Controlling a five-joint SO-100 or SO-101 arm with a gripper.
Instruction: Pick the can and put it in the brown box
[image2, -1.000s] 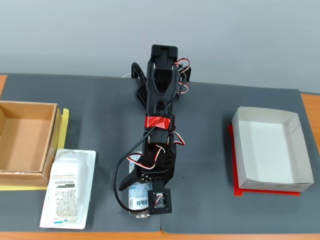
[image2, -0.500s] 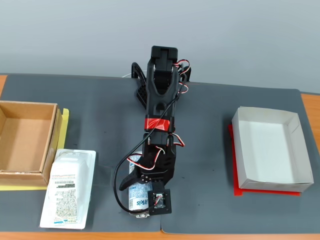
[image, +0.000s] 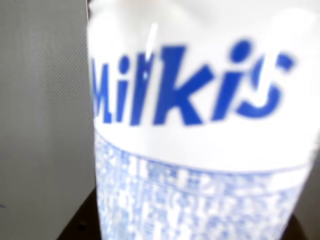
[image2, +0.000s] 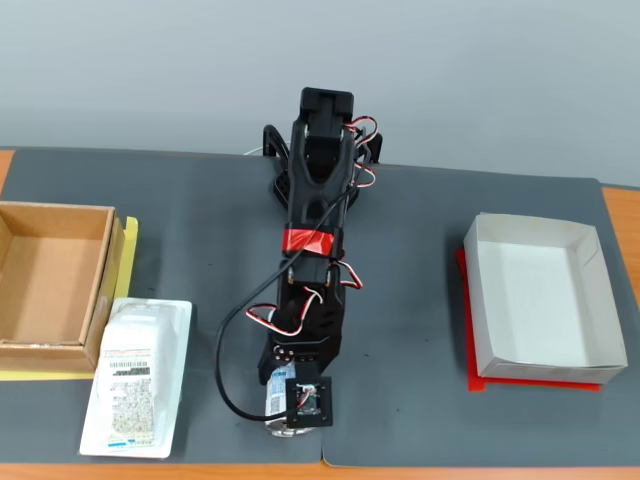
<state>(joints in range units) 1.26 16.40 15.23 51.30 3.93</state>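
Black plastic arm (image2: 318, 190); red tape band (image2: 305, 240) mid-frame; red-white-black servo wires; looping black cable (image2: 228, 372); small wrist camera (image2: 305, 397).

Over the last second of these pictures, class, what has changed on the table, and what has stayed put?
The arm swung slightly left in the fixed view and its pincer closed in over the can, now covering more of it. Whether it grips the can cannot be told. The brown box, the white wrapped package and the white tray stayed where they were.
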